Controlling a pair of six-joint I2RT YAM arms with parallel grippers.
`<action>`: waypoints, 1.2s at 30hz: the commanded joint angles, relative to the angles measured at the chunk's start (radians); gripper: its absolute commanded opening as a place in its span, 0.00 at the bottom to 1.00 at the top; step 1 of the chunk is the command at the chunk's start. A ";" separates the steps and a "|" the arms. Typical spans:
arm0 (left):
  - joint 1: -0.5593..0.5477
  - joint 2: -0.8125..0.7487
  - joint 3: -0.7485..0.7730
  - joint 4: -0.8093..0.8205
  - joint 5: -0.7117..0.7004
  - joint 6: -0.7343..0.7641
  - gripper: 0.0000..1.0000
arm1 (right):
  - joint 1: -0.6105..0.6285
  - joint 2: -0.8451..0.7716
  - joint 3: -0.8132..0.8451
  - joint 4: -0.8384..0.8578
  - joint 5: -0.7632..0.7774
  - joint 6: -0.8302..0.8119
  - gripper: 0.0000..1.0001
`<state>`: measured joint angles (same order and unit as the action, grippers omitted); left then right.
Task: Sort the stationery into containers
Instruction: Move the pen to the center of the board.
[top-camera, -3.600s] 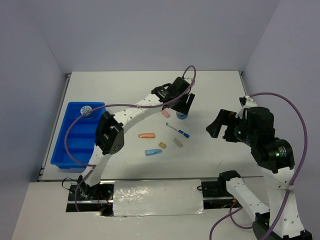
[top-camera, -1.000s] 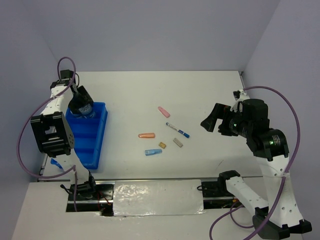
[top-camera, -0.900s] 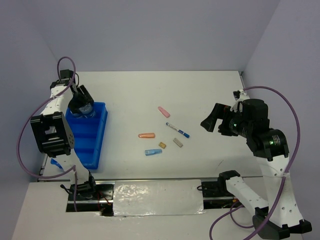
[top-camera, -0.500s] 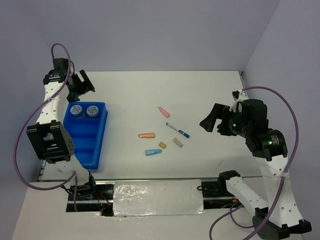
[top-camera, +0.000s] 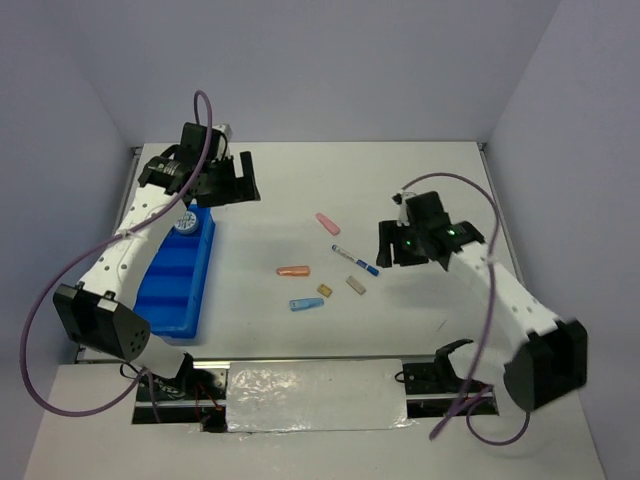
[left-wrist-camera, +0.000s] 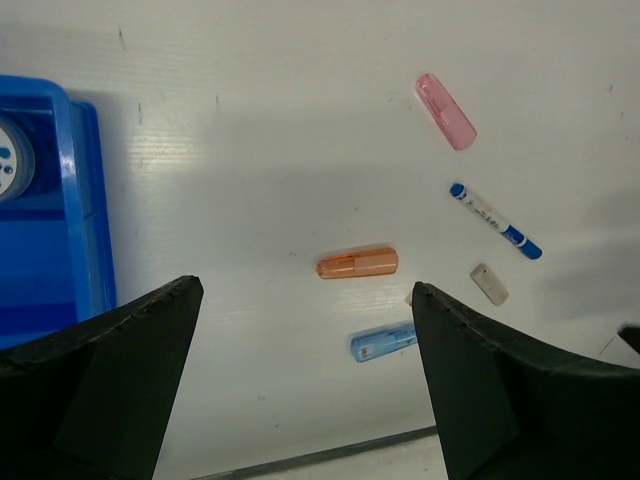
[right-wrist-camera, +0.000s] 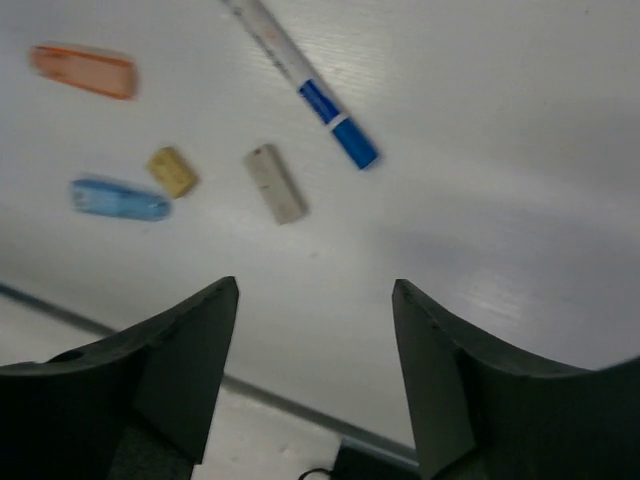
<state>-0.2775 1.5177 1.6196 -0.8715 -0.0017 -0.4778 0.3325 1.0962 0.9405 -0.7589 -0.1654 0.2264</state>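
While L gripper (left-wrist-camera: 305, 289) & R gripper (right-wrist-camera: 315, 286) gape wide, pen (top-camera: 354, 259) lies diag., cap (top-camera: 373, 269) pointing near-right.

Left arm (top-camera: 118, 257) and right arm (top-camera: 505, 295): white links, black joints, 1 purple cable (top-camera: 440, 177) looped along each. 2 green lights (top-camera: 408, 243) on right wrist. Left gripper (left-wrist-camera: 305, 290), right gripper (right-wrist-camera: 315, 284): 2 dark grey wedge-shaped fingers each.

Tub (left-wrist-camera: 8, 168) cut by left edge; tray (top-camera: 165, 290) partly behind left arm (top-camera: 130, 235).
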 joint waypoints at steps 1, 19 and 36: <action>0.015 -0.073 -0.030 -0.012 0.041 -0.022 0.99 | 0.048 0.184 0.067 0.162 0.215 -0.113 0.67; 0.024 -0.152 -0.063 -0.133 0.118 0.188 0.99 | 0.192 0.728 0.311 0.168 0.264 -0.182 0.62; 0.031 -0.129 -0.079 -0.110 0.150 0.188 0.99 | 0.275 0.541 0.208 0.305 0.120 -0.162 0.62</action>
<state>-0.2520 1.3895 1.5463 -1.0031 0.1226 -0.3126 0.5667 1.7401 1.1515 -0.5289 0.0395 0.1120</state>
